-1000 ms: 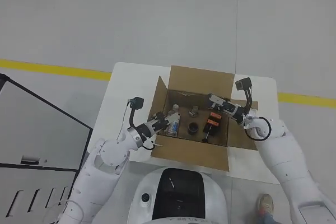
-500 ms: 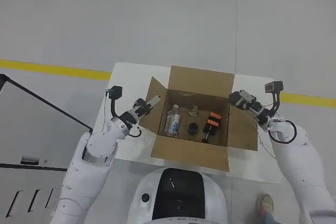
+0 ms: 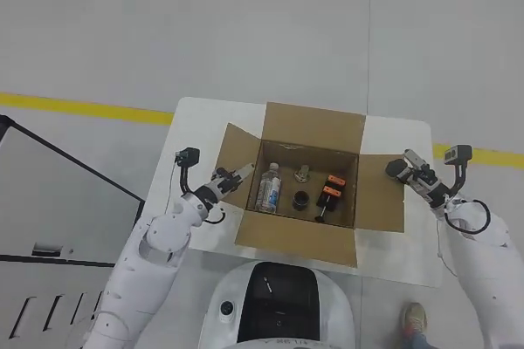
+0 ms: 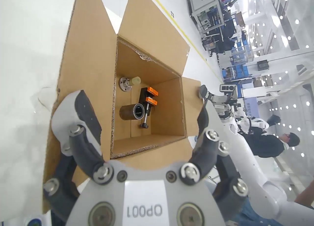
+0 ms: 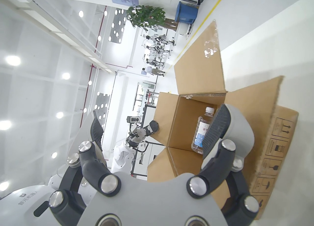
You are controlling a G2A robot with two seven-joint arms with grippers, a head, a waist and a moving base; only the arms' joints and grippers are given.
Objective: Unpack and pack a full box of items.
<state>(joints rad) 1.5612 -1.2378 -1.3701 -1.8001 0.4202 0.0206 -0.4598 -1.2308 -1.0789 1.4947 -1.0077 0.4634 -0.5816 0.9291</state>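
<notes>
Inside box (image 3: 314,128), bottle (image 3: 268,188) beside cylinder (image 3: 300,201)

Left jaws seen spread wide, nothing held between them, near flap beneath. Open cardboard box (image 4: 152,28) set on white bench (image 4: 27,40), flaps folded outward. On box floor: dark cylinder (image 4: 128,113) standing upright; orange-and-black clamp (image 4: 149,99) laid just beside it, contact not discernible; flanged metal part (image 4: 124,84) with pale stub placed apart, toward wall. Right jaws seen just past opposite flap.
</notes>
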